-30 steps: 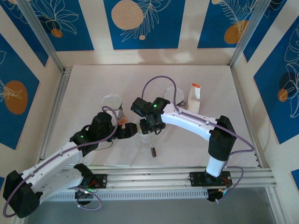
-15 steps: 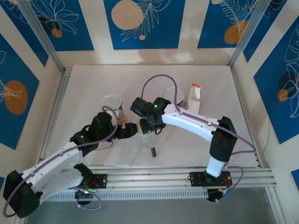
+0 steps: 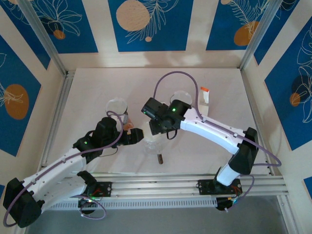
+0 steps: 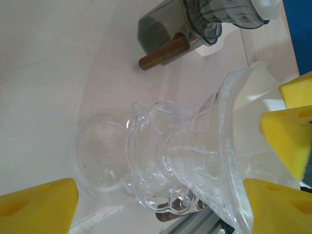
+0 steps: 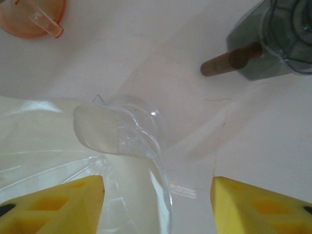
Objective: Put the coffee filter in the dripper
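A clear dripper [image 3: 153, 145] stands near the table's front middle. The white coffee filter [image 5: 53, 146] lies inside its cone and shows in the right wrist view. My right gripper [image 5: 156, 187] hangs open just above. One finger is over the filter, the other is outside the dripper's rim [image 5: 165, 185], and neither touches anything. My left gripper [image 4: 161, 190] sits open at the dripper's left side [image 3: 139, 135]. The dripper's body [image 4: 195, 161] is between its wide-spread fingers, with a gap on the base side.
A grey carafe [image 5: 285, 39] with a brown handle [image 5: 229, 59] and an orange scoop [image 5: 29, 17] stand just beyond the dripper. A white carton [image 3: 204, 101] and a clear glass [image 3: 180, 96] are at the back right. The brown handle of the clear carafe under the dripper is near the front rail [image 3: 195, 181].
My right gripper has drawn back a little toward the far right, off the dripper. Its elbow has swung out to the right. The left arm and the dripper have stayed put.
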`<action>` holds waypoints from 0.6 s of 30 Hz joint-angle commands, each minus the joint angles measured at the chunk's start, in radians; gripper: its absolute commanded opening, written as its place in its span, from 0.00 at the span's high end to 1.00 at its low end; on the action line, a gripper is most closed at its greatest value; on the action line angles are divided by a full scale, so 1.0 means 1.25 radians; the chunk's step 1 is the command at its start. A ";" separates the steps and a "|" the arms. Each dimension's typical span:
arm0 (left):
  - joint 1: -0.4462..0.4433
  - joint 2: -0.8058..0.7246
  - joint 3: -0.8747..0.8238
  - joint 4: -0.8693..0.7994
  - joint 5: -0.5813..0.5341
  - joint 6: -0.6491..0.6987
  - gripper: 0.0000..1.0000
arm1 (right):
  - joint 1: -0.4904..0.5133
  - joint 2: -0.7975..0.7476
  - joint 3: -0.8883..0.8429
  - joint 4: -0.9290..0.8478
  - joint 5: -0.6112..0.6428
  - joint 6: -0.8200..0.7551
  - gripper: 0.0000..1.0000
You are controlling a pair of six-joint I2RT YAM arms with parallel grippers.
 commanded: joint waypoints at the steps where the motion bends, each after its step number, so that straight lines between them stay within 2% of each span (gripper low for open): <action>1: 0.011 0.004 -0.011 -0.004 0.012 -0.011 0.14 | 0.004 -0.036 -0.003 -0.031 0.038 0.033 0.40; 10: 0.011 0.004 -0.012 -0.004 0.011 -0.011 0.14 | -0.014 -0.075 -0.062 -0.048 0.053 0.067 0.41; 18: 0.011 0.004 -0.010 -0.006 0.008 -0.012 0.13 | -0.006 -0.090 -0.054 -0.025 0.059 0.062 0.41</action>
